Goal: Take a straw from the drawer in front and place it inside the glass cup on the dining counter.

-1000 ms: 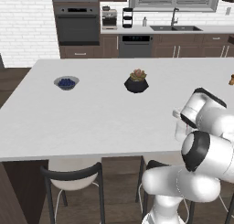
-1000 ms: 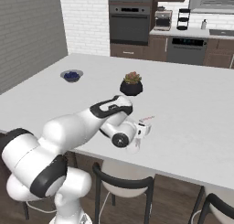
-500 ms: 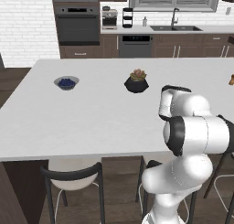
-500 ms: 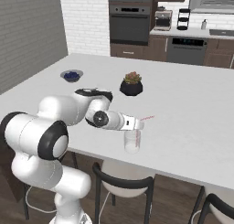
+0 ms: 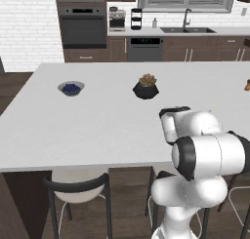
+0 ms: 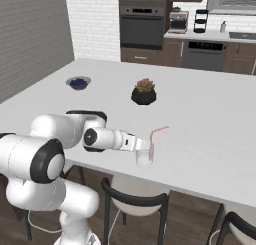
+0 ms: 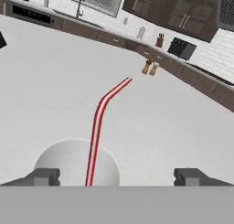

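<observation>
Looks all but finished, judging by how things lie. Straw standing in the glass cup, lower end inside, bent upper end leaning out toward upper right of the right base view. Cup resting on the white surface of the dining counter, near its front edge, just below centre of that view. In the hand view, straw rising from the cup's rounded rim at lower left-centre and kinking toward upper middle. Left to do, by the look of it: only drawing the arm clear without knocking the cup.

Pincer released, jaws spread wide and grasping nothing; two dark fingertips set far apart at the bottom of the hand view, with the straw between them but touching neither as far as can be told. Arm folded low, forearm stretched roughly level from left of the right base view toward centre, pincer right at the cup's near side. In the left base view, elbow and wrist bulk at lower right, hiding cup and straw.

Elsewhere on the surface: small potted plant and blue bowl, both well apart from the cup.
</observation>
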Controlling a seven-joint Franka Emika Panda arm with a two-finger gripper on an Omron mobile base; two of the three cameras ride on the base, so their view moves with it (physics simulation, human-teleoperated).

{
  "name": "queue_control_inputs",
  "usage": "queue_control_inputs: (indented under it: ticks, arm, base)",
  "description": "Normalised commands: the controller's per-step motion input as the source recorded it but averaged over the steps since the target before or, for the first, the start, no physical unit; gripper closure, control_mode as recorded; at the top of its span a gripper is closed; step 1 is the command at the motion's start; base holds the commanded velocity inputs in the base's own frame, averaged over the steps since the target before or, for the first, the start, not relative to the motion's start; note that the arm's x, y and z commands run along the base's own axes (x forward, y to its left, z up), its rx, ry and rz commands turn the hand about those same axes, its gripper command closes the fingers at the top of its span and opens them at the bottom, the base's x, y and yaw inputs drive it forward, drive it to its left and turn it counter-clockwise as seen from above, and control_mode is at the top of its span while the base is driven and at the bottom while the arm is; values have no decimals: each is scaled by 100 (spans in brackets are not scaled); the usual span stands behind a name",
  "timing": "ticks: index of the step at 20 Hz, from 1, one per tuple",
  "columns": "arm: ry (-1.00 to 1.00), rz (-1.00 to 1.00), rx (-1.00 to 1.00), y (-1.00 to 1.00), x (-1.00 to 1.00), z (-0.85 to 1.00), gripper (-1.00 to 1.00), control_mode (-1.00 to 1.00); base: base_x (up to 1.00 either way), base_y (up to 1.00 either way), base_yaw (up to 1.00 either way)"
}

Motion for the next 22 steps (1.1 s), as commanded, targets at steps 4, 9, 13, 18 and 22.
queue_control_inputs:
  ticks: [4, 9, 13, 18, 22]
  arm:
    - [5, -10, 0, -2, -46, 100, -100, -100]
    - [15, -1, 11, 19, -40, 100, -100, -100]
    - [22, 0, 20, 63, -41, 95, -100, -100]
    - [14, 0, 22, 74, -54, 99, -100, -100]
    - [4, 0, 18, 61, -66, 100, -100, -100]
  base:
    - [0, 0, 0]
    - [0, 0, 0]
    - [0, 0, 0]
    - [0, 0, 0]
    - [0, 0, 0]
